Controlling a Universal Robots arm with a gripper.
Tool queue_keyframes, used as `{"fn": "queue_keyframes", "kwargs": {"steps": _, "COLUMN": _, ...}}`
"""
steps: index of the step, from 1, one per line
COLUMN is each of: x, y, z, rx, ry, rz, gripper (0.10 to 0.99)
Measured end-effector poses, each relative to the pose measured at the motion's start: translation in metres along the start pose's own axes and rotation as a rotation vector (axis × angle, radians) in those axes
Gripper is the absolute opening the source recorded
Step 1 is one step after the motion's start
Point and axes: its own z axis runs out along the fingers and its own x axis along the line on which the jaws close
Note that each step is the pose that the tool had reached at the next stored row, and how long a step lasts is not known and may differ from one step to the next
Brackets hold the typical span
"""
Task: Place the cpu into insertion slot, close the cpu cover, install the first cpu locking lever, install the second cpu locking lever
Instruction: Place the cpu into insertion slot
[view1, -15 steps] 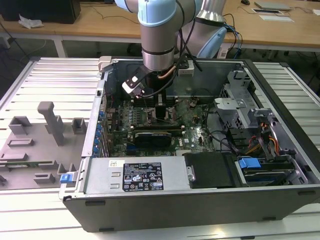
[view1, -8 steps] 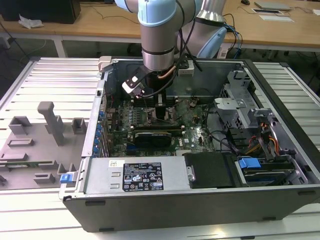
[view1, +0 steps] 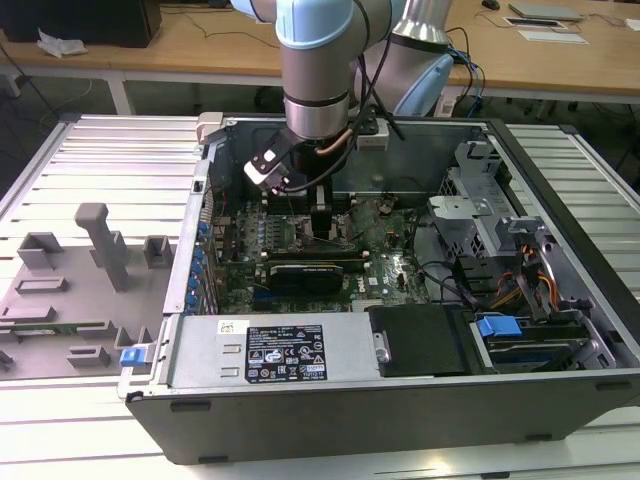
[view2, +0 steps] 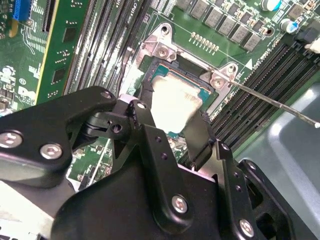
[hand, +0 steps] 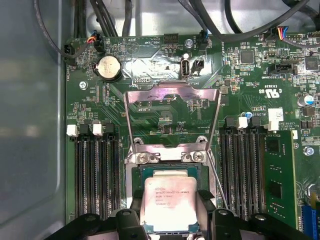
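cpu (hand: 170, 207) flat sq, pale metal top | gripper (hand: 171, 200) pinching its edges | cpu cover (hand: 172, 94) raised

The pincer (hand: 171, 202) clamps the cpu (hand: 170, 207) by two opposite edges over the insertion slot (hand: 134, 176) on the green circuit board (hand: 240, 100), with the cpu cover (hand: 172, 93) swung open just beyond it and black memory slots (hand: 97, 175) flanking the socket.
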Motion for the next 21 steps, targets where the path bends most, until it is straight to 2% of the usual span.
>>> {"fn": "queue_keyframes", "kwargs": {"steps": 10, "x": 0.0001, "y": -0.0003, "z": 0.0033, "rx": 0.0, "ry": 0.0005, "rz": -0.004, "gripper": 0.529}}
{"fn": "queue_keyframes", "kwargs": {"steps": 18, "x": 0.0001, "y": -0.0001, "z": 0.0022, "rx": 0.0, "ry": -0.0052, "rz": -0.004, "gripper": 0.529}}
{"fn": "queue_keyframes", "kwargs": {"steps": 21, "x": 0.0001, "y": 0.0001, "z": -0.0008, "rx": 0.0, "ry": -0.0052, "rz": -0.004, "gripper": 0.529}}
